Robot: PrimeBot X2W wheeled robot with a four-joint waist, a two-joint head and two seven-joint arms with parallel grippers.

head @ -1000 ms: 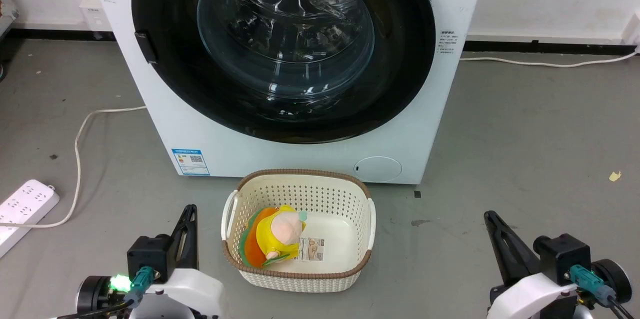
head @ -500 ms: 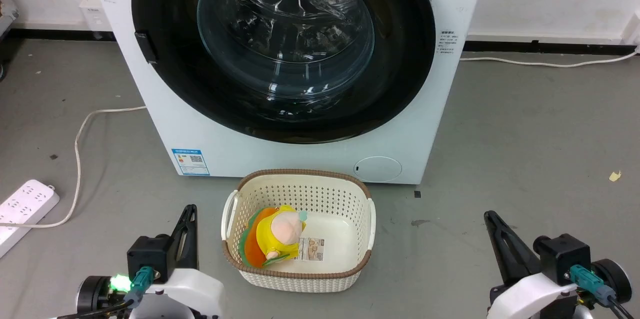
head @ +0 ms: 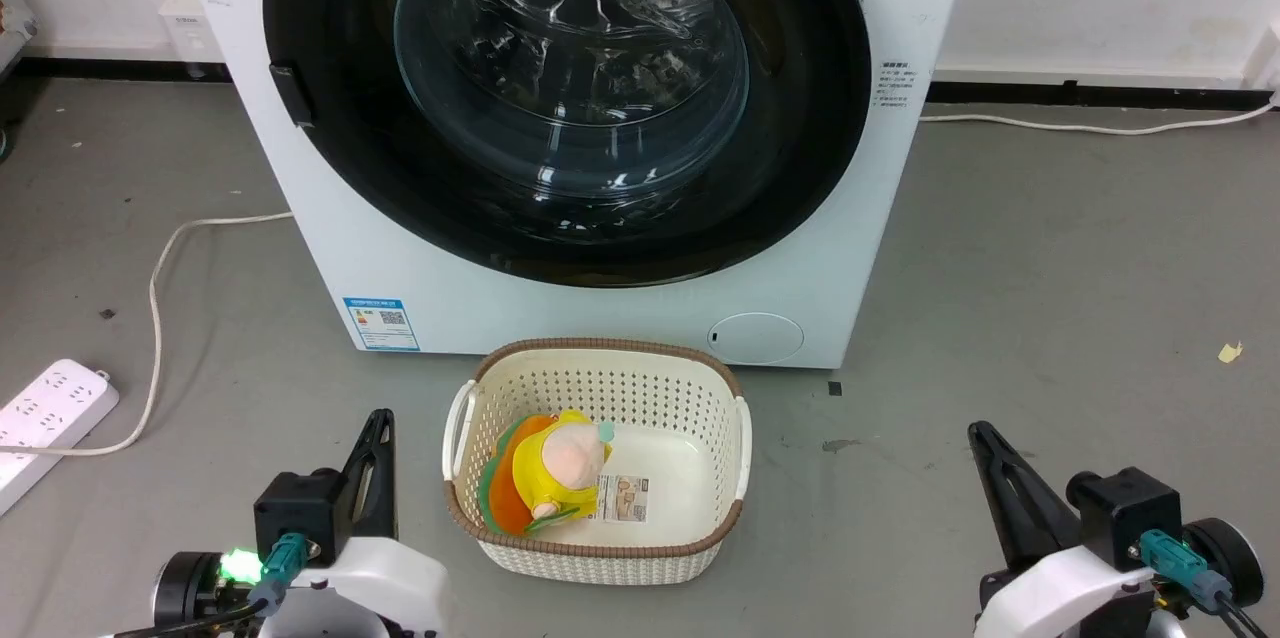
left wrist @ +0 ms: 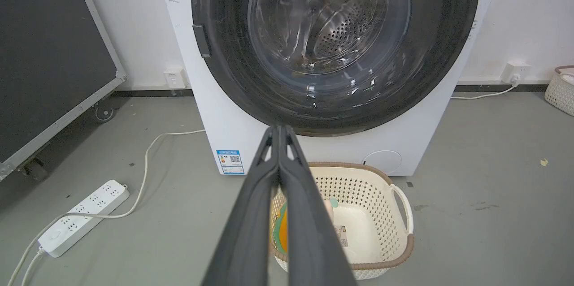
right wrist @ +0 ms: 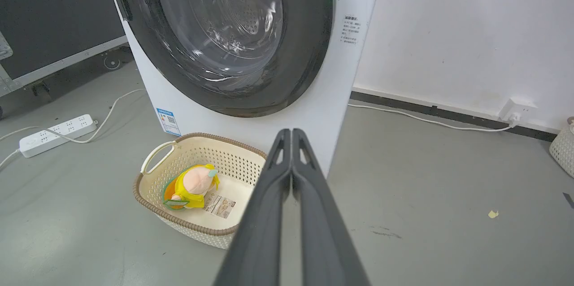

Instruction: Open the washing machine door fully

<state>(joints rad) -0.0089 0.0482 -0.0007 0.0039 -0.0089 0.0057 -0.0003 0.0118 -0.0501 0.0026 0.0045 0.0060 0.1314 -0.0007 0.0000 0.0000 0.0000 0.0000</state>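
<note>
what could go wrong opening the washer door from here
1. The washing machine door is shut and its handle is a small tab on a glossy rim. The left hand and right hand are both shut, so a grip could slip.
2. The basket sits just before the machine; a reaching arm might knock it.
3. The cable and power strip lie at left; wheels could catch them.

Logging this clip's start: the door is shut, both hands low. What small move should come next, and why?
Probably lift the left hand toward the dark tab on the left edge of the washing machine door. The door sits flush and closed, and that hand, fingers together, is on the tab's side.
</note>
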